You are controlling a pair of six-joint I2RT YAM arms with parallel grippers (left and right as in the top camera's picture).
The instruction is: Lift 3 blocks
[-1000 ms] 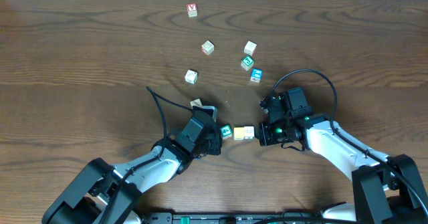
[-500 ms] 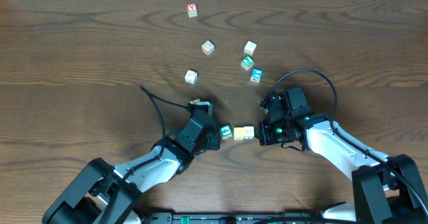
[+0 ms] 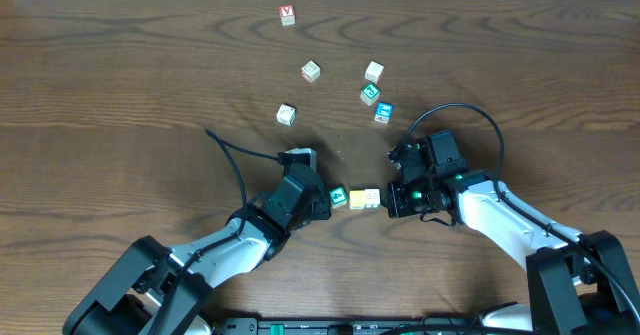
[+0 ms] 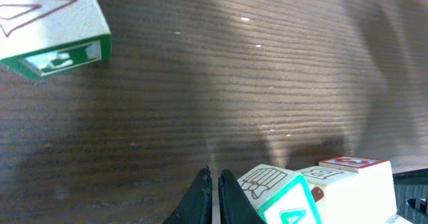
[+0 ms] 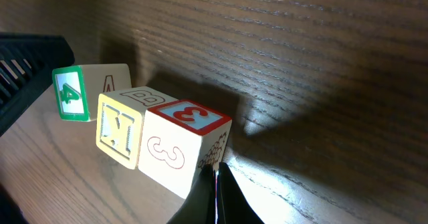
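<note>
With only the left arm (image 3: 285, 207) nudging slightly, both clenched jaws stand at either end of the row of green block (image 3: 339, 197), yellow block (image 3: 357, 198) and red-marked block (image 3: 371, 197) at lower centre, the green one still askew and apart from the yellow.

Jaws closed, facing each other.
My left gripper (image 3: 327, 197) points toward 2 o'clock, my right gripper (image 3: 389, 201) toward 9 o'clock, both low.

The green block (image 5: 70, 92) carries a green 4 and, on its pale side, an A. The yellow block (image 5: 120, 132) shows a B. The pale block (image 5: 175, 150) bears two red 3s.
</note>
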